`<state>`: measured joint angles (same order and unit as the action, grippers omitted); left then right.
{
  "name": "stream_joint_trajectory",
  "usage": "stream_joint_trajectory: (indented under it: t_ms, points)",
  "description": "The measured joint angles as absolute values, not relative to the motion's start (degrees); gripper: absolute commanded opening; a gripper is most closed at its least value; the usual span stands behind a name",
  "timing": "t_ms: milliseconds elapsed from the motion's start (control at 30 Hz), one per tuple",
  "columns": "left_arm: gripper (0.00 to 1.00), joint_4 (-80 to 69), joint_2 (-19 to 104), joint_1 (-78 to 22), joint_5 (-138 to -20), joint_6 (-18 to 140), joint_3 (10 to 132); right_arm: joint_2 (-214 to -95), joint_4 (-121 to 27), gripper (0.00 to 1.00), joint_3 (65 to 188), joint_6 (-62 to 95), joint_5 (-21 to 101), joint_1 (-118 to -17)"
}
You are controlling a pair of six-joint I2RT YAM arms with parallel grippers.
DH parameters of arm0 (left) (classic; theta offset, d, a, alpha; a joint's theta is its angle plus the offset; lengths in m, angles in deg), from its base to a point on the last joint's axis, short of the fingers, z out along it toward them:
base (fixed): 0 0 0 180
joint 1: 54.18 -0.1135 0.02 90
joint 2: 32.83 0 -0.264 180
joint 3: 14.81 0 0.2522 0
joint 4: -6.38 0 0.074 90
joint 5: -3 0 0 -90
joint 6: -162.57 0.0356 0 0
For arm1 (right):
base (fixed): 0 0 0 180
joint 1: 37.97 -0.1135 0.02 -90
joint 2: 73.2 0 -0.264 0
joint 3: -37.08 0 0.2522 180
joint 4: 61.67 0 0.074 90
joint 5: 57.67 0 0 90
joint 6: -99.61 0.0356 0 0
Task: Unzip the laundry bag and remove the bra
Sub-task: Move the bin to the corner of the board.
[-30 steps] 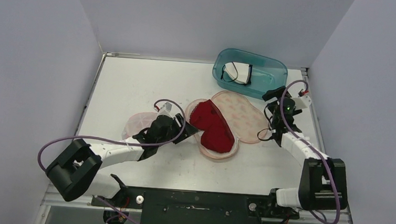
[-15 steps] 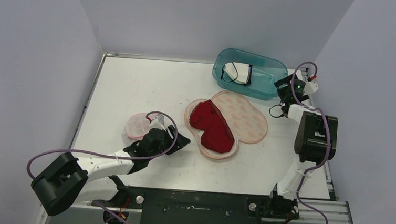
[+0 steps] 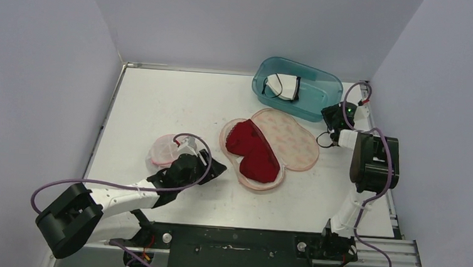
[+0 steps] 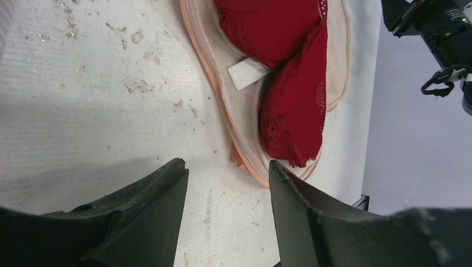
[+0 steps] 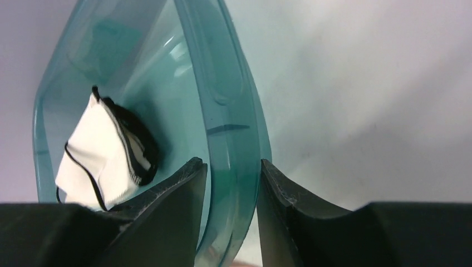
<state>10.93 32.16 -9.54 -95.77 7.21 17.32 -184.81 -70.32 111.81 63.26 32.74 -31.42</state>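
- Far left: a small pink mesh pouch point(image 3: 165, 150) lies on the tabletop point(image 3: 160, 103), just behind my left arm. It is not part of the job.
- My left pincer point(image 4: 227, 167) sits low over the tabletop with its jaws moderately wide. Only bare surface shows between them, so it holds nothing.
- Centre: the laundry bag point(image 3: 296, 141) lies flat and unzipped, its lid folded back toward the right. The unzipping step looks done to me.
- The bra point(image 3: 255, 150), red with lace edging, lies in the bag's near-left half, fully exposed. It is just ahead and right of my left pincer, near but apart, with the bag's rim between us.
- Handling judgement: the bra is light and soft with padded cups, so it will sag when lifted. Its lace may snag on the mesh or zip. I would pinch the near cup's edge, taking fabric only and clear of the bag's rim and its white tag point(image 4: 247, 73).
- Back right: a teal bin point(image 3: 325, 92) holds a white and black garment point(image 3: 284, 86).
- My right pincer point(image 5: 231, 162) is at the bin's right end, well away from the bra. Its jaws are narrow and the bin's wall shows in the gap. I cannot tell whether they pinch it.
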Motion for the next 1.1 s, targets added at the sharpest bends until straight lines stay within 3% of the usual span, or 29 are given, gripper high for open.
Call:
stream_joint_trajectory:
  t_ms: [267,333,500,700,933,1100]
  points:
    - [0.53,11.9,34.2,-6.1,-95.8,6.6,17.3,-174.1,-71.3,0.31,98.7,67.8,30.7,-37.0]
    - [0.53,12.0,34.3,-5.2,-95.9,6.2,17.3,-172.0,-71.5,0.38,96.1,69.2,30.0,-38.4]
    - [0.53,11.9,34.3,-3.6,-96.1,5.7,17.4,-165.4,-72.3,0.68,89.4,73.4,28.9,-43.4]
    - [0.53,8.6,32.5,-3.0,-97.6,5.7,18.1,-154.7,-70.1,0.82,86.2,72.4,27.9,-45.5]
    - [0.53,-0.1,26.0,-1.3,-99.6,5.9,19.1,-137.2,-63.9,0.84,80.3,66.0,26.0,-46.3]
    - [0.53,-9.4,20.5,2.5,-101.9,4.8,20.3,-125.3,-59.2,0.8,72.8,60.0,28.0,-53.3]
